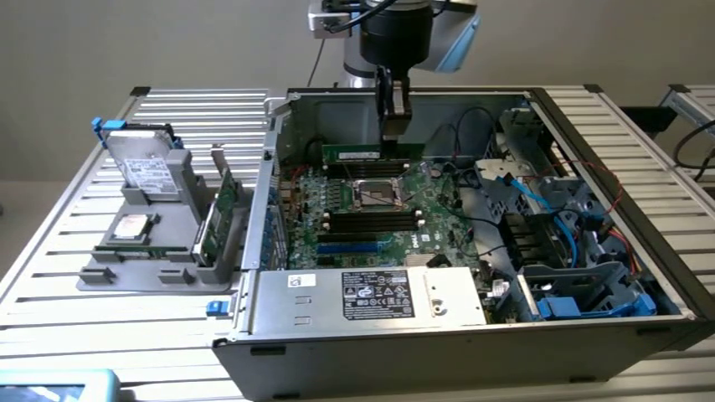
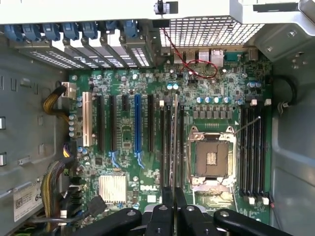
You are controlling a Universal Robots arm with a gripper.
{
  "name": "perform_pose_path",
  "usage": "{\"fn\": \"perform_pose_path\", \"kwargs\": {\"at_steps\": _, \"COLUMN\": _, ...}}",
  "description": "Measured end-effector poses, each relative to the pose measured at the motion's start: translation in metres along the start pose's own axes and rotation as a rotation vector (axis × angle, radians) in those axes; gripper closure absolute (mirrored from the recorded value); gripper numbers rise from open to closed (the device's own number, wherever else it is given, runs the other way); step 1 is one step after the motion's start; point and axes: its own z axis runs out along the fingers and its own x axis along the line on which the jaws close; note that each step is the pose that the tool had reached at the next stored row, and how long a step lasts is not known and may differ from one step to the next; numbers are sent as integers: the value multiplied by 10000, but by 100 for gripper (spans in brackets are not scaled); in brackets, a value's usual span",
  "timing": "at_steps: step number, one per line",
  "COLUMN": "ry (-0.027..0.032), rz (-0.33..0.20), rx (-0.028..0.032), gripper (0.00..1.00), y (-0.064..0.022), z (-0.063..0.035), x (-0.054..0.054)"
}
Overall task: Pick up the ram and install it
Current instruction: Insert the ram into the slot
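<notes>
Over the motherboard (image 1: 447,219), toward the far side of the case (image 1: 447,360): gripper (image 1: 393,141) clamped on the ram (image 1: 352,154) mid-length, by its top edge. Looks light, stiff, thin and probably fragile; grip the edges, not the chips.

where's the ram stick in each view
Exterior view: the ram stick is held in the pincer over the motherboard, just beyond the CPU socket.
Wrist view: the ram stick is seen edge-on, running out from the pincer, beside the CPU socket.
Shared landmark: the CPU socket.
</notes>
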Motion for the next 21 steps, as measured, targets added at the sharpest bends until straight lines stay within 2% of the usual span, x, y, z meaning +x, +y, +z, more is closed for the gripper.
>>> {"fn": "perform_pose_path", "kwargs": {"at_steps": 4, "ry": 60, "rz": 0, "rx": 1, "gripper": 87, "y": -1, "z": 56, "x": -4}}
{"fn": "perform_pose_path", "kwargs": {"at_steps": 12, "ry": 135, "rz": -3, "rx": 2, "gripper": 87, "y": -33, "z": 186, "x": -14}}
{"fn": "perform_pose_path", "kwargs": {"at_steps": 18, "ry": 154, "rz": -3, "rx": 3, "gripper": 87, "y": -32, "z": 295, "x": -22}}
{"fn": "perform_pose_path", "kwargs": {"at_steps": 21, "ry": 154, "rz": -3, "rx": 1, "gripper": 87, "y": -32, "z": 301, "x": -22}}
